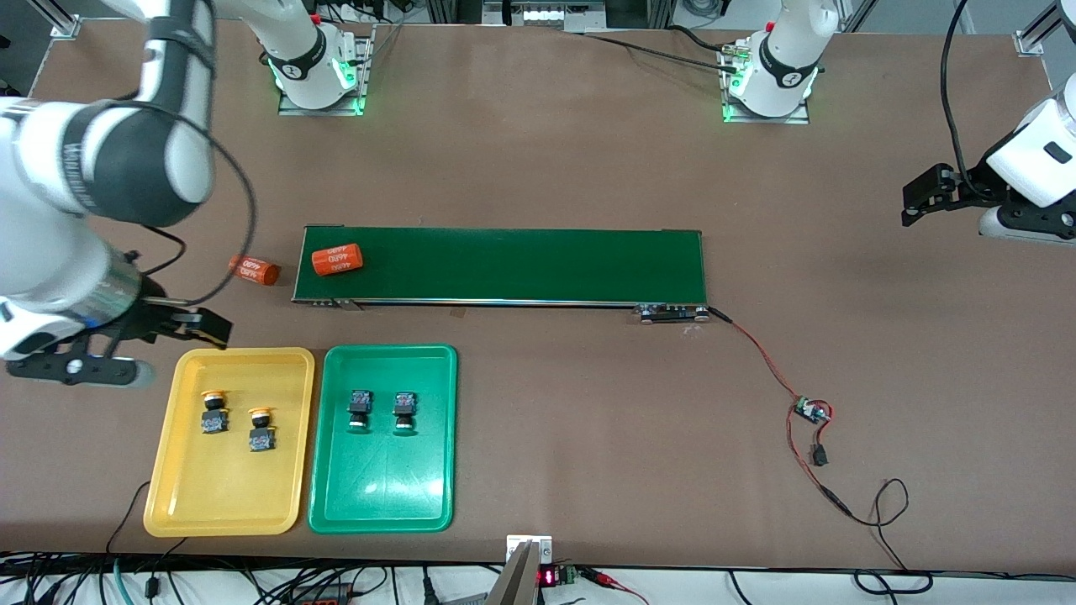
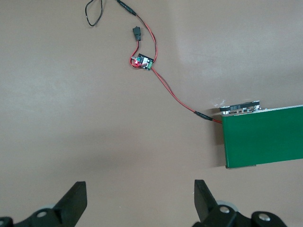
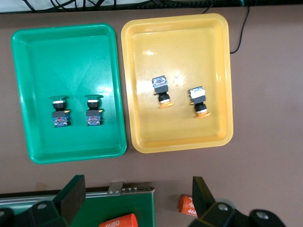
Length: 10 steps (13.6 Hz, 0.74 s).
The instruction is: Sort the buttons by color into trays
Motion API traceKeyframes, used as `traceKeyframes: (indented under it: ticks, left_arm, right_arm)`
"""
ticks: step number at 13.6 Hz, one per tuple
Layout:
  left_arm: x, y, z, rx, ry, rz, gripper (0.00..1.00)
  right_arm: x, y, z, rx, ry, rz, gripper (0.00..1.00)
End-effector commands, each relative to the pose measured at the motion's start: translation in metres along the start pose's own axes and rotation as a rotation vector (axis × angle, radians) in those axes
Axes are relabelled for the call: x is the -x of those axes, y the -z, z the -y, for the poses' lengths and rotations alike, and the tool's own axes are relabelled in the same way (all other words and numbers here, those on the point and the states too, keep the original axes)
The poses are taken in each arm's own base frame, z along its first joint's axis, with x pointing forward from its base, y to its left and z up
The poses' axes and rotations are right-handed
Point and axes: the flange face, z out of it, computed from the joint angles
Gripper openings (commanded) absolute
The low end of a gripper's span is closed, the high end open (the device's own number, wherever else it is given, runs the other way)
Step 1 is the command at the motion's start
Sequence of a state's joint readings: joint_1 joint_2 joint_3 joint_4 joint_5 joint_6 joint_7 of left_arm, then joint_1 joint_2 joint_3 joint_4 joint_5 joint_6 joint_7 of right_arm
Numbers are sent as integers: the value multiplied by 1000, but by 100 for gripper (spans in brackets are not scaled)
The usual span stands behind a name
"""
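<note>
Brown table (image 1: 546, 168) had 2 buttons in each matching tray, yellow tray (image 1: 181, 496) and green tray (image 1: 382, 504), while left gripper (image 2: 139, 201) and right gripper (image 3: 137, 196) hung with fingers spread apart, holding nothing.

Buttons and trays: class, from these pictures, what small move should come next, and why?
Probably none but pulling the arms back. Both yellow buttons lie in the yellow tray, both green buttons in the green tray. The right gripper, open, hovers beside the yellow tray; the left gripper, open, waits.

High front view, two downward wrist views
</note>
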<state>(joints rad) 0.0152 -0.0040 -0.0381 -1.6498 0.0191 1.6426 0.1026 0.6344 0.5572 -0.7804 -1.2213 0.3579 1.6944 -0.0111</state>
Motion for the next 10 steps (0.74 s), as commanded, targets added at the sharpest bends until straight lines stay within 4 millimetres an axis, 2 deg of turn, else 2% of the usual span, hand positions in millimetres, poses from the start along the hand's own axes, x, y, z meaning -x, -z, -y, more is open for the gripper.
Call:
traceKeyframes:
  ticks: [1,3,5,7,10]
  left_arm:
    - [-1,4,-1,23,-3,1,100]
    - [-1,4,-1,23,-3,2,100]
    - [-1,4,-1,23,-3,1,100]
    - [0,4,-1,23,-3,2,100]
    - [0,5,0,23,-3,2,100]
  right_arm:
    - [5,21,-46,-83,17,10,100]
    - [16,42,-71,-81,38,14,100]
    - [32,59,-113,-131,4,38,100]
    - [52,69,-122,-111,-2,70,100]
    - [77,85,-123,-49,11,127,100]
